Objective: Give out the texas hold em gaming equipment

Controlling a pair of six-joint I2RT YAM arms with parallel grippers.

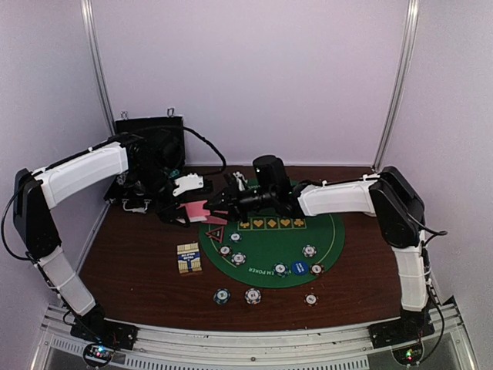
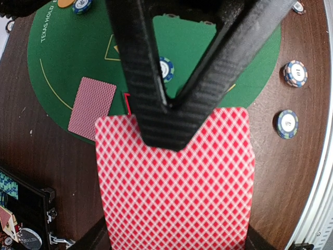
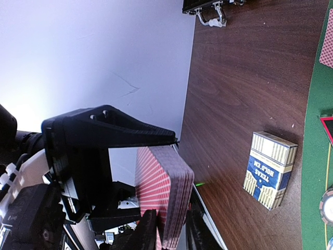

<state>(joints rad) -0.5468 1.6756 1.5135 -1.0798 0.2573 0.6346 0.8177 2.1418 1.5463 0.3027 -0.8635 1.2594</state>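
The left gripper (image 2: pixel 164 125) is clamped on the card deck (image 2: pixel 177 182), aloft at the far left edge of the green mat (image 1: pixel 331 231). The right gripper (image 3: pixel 170 232) straddles its edge; whether it pinches is unclear. Cards seem thin, slick, bendy: best peeled singly by a free edge

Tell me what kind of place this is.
Probably a robotics test booth staged as a poker table: bare white walls framed by metal posts, two robot arms, and a green poker mat with chips.
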